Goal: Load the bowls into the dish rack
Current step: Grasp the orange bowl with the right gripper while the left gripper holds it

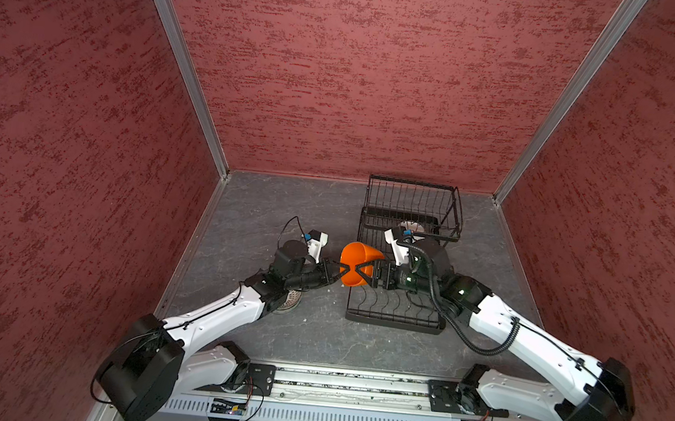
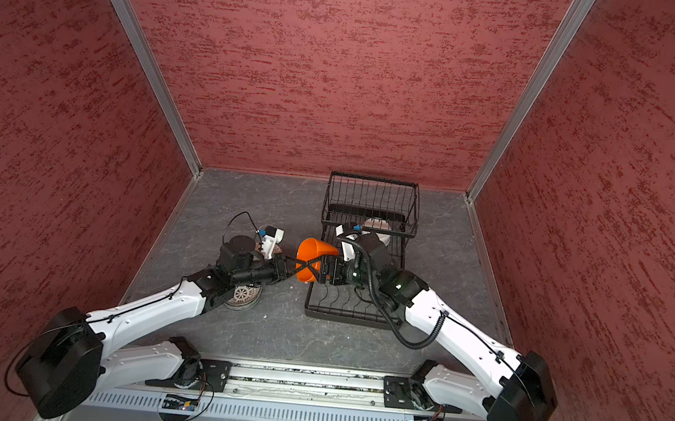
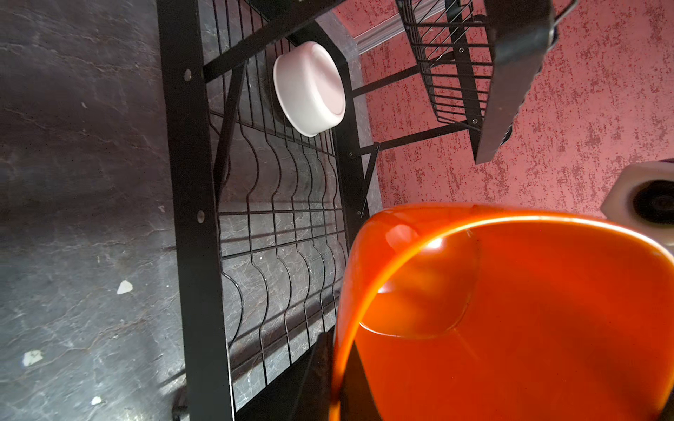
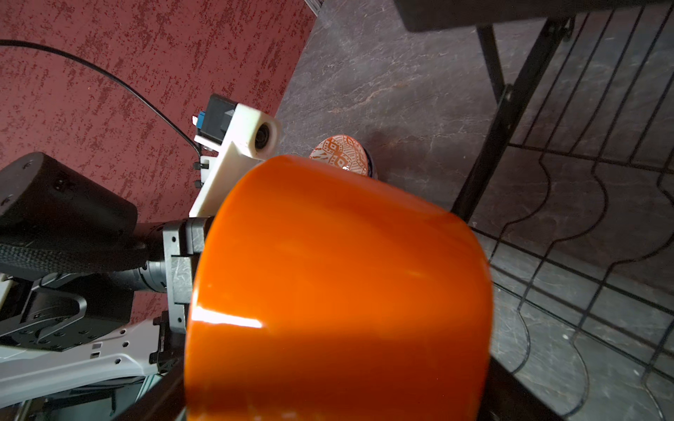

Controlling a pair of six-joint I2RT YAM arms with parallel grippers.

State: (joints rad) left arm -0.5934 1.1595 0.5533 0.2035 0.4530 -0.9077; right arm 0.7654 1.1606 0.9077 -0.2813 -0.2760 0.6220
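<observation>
Orange bowl [image 1: 361,254]: on its side, held above the dish rack's [image 1: 397,323] edge.
Left gripper [image 1: 346,274]: clamped on bowl's rim.
Right gripper [image 1: 359,275]: jaws wide, straddling bowl.

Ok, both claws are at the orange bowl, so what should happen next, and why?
Probably the right claw should squeeze shut on the orange bowl. The left claw pinches its rim, holding it tipped in the air by the dish rack, while the right claw's jaws look spread around it, maybe not gripping yet.

Overhead stereo pair; wrist cameras near orange bowl [image 3: 510,310]
</observation>
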